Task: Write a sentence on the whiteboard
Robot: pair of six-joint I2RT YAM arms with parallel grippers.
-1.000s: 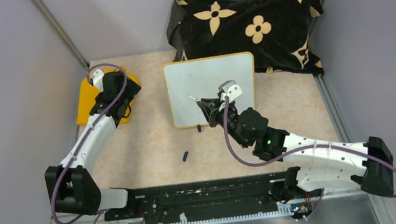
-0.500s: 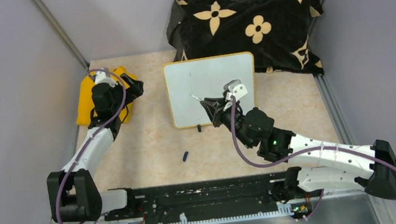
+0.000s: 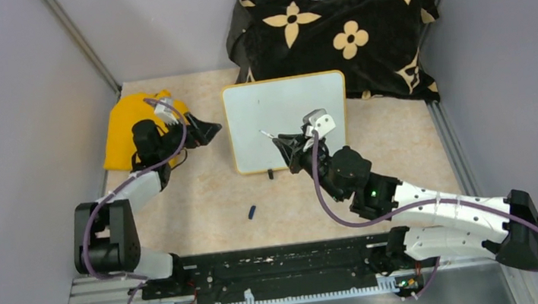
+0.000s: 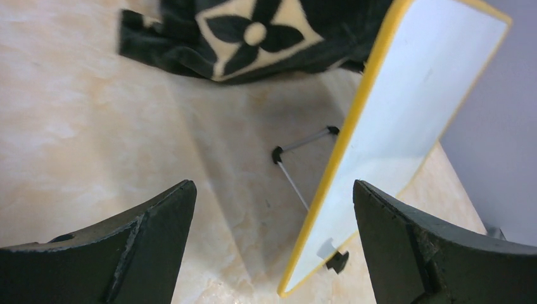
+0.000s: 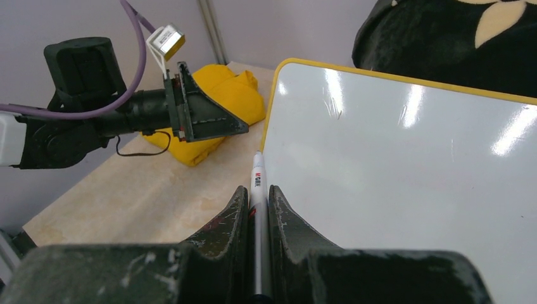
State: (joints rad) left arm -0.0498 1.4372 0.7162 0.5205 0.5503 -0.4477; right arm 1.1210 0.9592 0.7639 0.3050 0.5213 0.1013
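The whiteboard (image 3: 280, 105) stands propped in the middle of the table, with a white face, a yellow rim and black feet. No blue words show on it; the sentence is not visible. My right gripper (image 3: 284, 144) is shut on a white marker (image 3: 265, 133), whose tip is at the board's lower left area. In the right wrist view the marker (image 5: 257, 180) points past the board's (image 5: 392, 158) left edge. My left gripper (image 3: 206, 132) is open and empty just left of the board. In its wrist view the board's edge (image 4: 354, 126) lies between the spread fingers (image 4: 158, 221).
A black flowered cloth (image 3: 336, 29) is heaped behind the board. A yellow cloth (image 3: 120, 131) lies at the left wall, behind the left arm. A small dark cap (image 3: 252, 213) lies on the table in front of the board. Grey walls close both sides.
My left gripper has swung from over the yellow cloth to the right, toward the board's left edge. The right gripper with the marker has shifted only slightly.
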